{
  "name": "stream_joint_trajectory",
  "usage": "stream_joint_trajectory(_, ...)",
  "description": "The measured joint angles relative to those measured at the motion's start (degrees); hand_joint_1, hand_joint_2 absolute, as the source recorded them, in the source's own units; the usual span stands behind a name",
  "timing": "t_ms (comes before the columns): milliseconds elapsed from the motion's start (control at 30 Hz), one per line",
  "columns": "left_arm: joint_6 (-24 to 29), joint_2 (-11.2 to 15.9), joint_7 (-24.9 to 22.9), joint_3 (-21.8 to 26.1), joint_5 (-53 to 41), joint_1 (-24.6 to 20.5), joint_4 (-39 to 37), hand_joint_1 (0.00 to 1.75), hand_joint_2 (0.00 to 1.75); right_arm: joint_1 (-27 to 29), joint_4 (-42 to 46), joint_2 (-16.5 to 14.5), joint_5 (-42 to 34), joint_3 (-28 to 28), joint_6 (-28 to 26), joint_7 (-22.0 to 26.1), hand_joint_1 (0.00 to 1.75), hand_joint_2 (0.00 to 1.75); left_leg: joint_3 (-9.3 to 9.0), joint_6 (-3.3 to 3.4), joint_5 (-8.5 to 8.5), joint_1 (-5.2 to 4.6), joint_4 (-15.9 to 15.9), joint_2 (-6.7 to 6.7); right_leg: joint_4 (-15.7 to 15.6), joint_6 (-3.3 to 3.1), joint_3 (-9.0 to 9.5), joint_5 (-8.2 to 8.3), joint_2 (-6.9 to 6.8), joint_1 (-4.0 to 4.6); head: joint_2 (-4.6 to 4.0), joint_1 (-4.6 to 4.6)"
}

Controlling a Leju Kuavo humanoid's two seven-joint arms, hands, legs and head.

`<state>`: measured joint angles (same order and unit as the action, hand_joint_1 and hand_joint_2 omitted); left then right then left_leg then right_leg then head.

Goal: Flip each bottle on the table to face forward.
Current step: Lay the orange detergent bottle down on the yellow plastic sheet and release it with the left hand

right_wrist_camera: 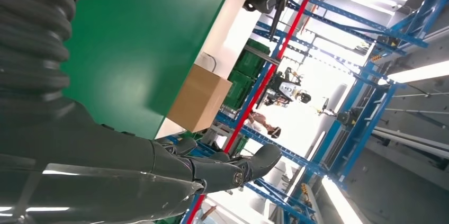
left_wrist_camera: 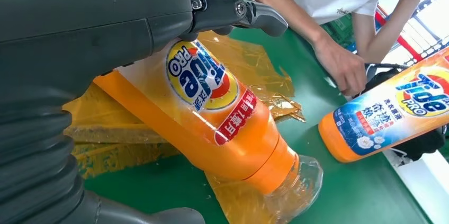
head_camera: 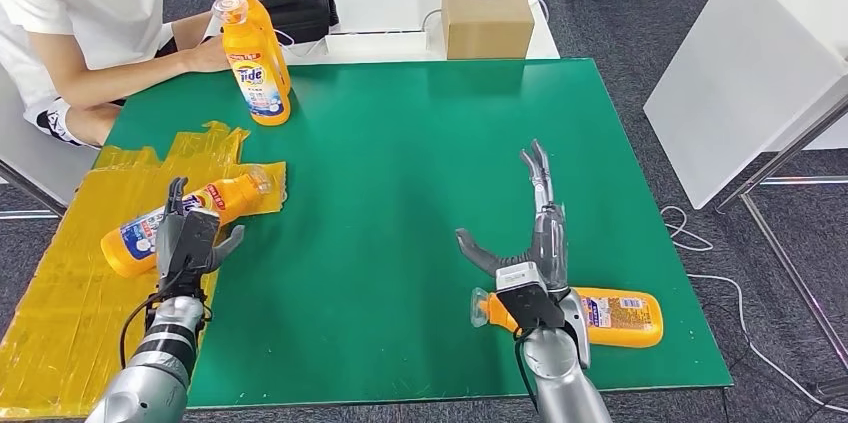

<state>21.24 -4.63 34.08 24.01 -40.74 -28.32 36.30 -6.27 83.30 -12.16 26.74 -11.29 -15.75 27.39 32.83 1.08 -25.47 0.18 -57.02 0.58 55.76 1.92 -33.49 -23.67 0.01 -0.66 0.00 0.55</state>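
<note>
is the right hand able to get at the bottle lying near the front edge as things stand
Probably yes. The right hand hovers open well above and beyond the lying bottle, which rests beside the right wrist on the green table. Nothing stands between them, though the hand would likely need to pull back.

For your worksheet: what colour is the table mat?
Green, clearest in the head view.

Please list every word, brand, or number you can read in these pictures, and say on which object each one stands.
"Tide": upright front bottle near the person.
"Tide PRO": label of the lying bottle under the left hand; its red banner is too unclear to read.
"Tide PRO": standing bottle in the left wrist view; small print unreadable.
Bottle by the right hand: label too small to read.
</note>
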Motion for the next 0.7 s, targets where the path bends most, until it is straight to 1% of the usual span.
stream_joint_trajectory(67, -1.0, -0.3, 0.5, 0.1, 1.5, 0.2, 0.5, 0.0, 1.75, 0.1, 0.0, 0.0, 0.1, 0.1, 0.1, 0.0, 0.0, 1.75, 0.0, 0.0, 0.0, 0.01, 0.0, 0.0, 0.0, 0.0, 0.0, 0.0, 0.0, 0.03, 0.0, -0.01)
stream_joint_trajectory(133, -4.0, -0.6, 1.4, 0.2, 4.6, 0.5, 1.3, 0.0, 1.75, 0.1, 0.0, 0.0, 0.2, 0.3, 0.2, 0.0, 0.0, 1.75, 0.0, 0.0, 0.0, 0.01, 0.0, 0.0, 0.0, 0.0, 0.0, 0.0, 0.0, 0.02, 0.0, -0.01)
stream_joint_trajectory(267, -13.7, -1.7, 3.7, -0.1, 12.4, 2.6, 5.3, 0.0, 1.75, 0.3, 0.1, 0.0, 0.6, 0.8, 0.2, 0.0, 0.0, 1.75, 0.01, 0.0, 0.0, 0.01, 0.0, 0.0, 0.0, 0.0, 0.0, 0.0, 0.01, 0.0, 0.0, -0.01)
stream_joint_trajectory(400, -24.5, -4.0, 3.9, -2.8, 22.7, 7.7, 14.9, 0.0, 1.75, 0.9, 0.8, 0.2, 3.3, 1.5, -0.1, 0.0, 0.0, 1.75, 0.04, 0.04, -0.03, -0.03, 0.0, -0.02, 0.0, 0.0, -0.01, -0.01, 0.02, -0.06, 0.0, -0.02)
stream_joint_trajectory(467, -29.1, -5.2, 3.2, -4.5, 28.1, 10.8, 20.8, 0.0, 1.75, 1.8, 1.5, 0.5, 7.0, 1.5, -1.1, -0.2, 0.0, 1.75, 0.05, 0.11, -0.08, -0.05, 0.0, -0.03, 0.0, 0.01, -0.02, -0.01, 0.02, -0.08, 0.0, -0.01)
stream_joint_trajectory(533, -32.2, -6.2, 2.2, -6.5, 32.0, 14.3, 27.0, 0.0, 1.75, 3.1, 2.8, 1.3, 12.6, 1.3, -1.9, -0.9, 0.0, 1.75, 0.05, 0.16, -0.13, -0.08, 0.0, -0.05, 0.0, 0.02, -0.03, -0.03, 0.02, -0.08, 0.0, 0.0)
stream_joint_trajectory(633, -33.8, -7.0, 0.9, -9.8, 34.8, 19.3, 35.0, 0.0, 1.75, 5.5, 5.2, 3.3, 22.0, 0.1, -1.9, -3.1, 0.0, 1.75, 0.05, 0.19, -0.2, -0.09, 0.0, -0.04, -0.1, 0.02, -0.04, -0.06, 0.02, -0.07, 0.0, 0.01)
stream_joint_trajectory(700, -34.4, -7.4, 0.3, -11.6, 35.9, 22.2, 38.7, 0.0, 1.75, 7.6, 6.6, 5.0, 26.5, -1.5, -1.4, -4.5, 0.0, 1.75, 0.05, 0.2, -0.23, -0.09, 0.0, -0.03, -0.1, 0.01, -0.04, -0.08, 0.01, -0.07, 0.0, 0.01)
